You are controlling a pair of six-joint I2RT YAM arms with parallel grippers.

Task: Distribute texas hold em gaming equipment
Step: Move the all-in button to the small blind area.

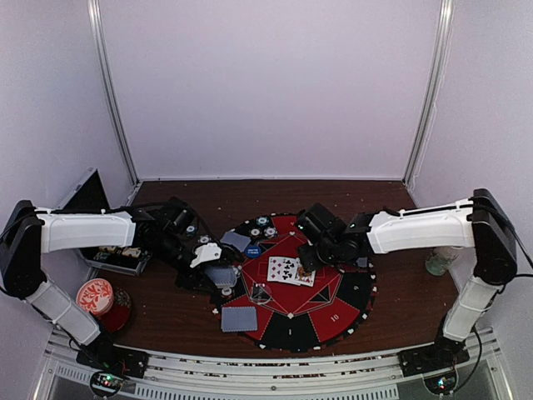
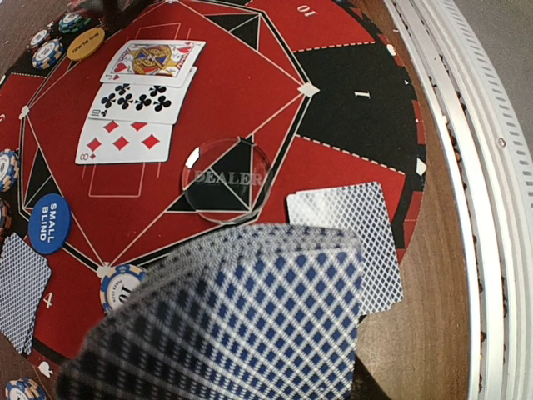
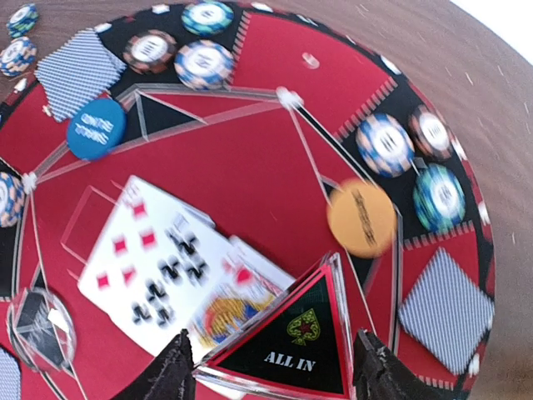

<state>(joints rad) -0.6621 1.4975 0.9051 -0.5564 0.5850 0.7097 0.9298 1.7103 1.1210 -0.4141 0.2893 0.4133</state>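
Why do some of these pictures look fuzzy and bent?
Left wrist: the deck sits too near the lens and blurs, the face-up cards are crisp, the straight rail bows. Right wrist: chips and blue disc smear, while the ALL IN marker in the right tool looks sharp. Top: sharp, but detail is tiny.

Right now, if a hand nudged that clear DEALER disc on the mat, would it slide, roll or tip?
The DEALER disc lies flat on the red mat, so it would probably slide rather than roll or tip. It looks like clear, rigid plastic, likely stiff and light. Its low edge may be hard to pinch.
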